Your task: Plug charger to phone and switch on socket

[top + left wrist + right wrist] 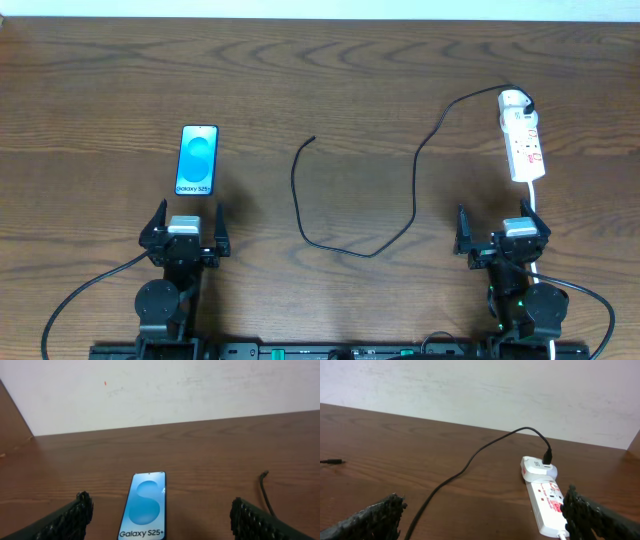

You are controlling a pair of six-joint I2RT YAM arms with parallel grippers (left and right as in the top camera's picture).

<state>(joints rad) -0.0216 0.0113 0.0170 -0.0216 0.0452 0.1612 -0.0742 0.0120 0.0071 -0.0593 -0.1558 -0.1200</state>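
Closest to me, both arms sit at the near edge of the wooden table (100, 80). The left gripper (190, 212) has its jaws spread wide with nothing between them. The right gripper (502, 218) is the same, wide apart and holding nothing. Through the left wrist camera I see its dark textured fingers (70, 520) at the bottom corners. The phone (145, 507) lies flat just ahead of them, in line with the gap. It is screen up, lit blue, with "Galaxy S25+" along its near end.

The charger (414, 190) is a thin black cable lying loose mid-table. Its free plug tip (313, 138) rests to the right of the phone, well apart from it. The cable dips toward me in a loop, then climbs away to the white adapter (514, 100). That adapter is plugged into the far end of the socket (525, 145), a white power strip with red markings lying lengthwise just beyond the right gripper. Its white cord (534, 200) runs from the near end back toward the right arm. A pale wall (150, 390) stands behind the table's far edge.
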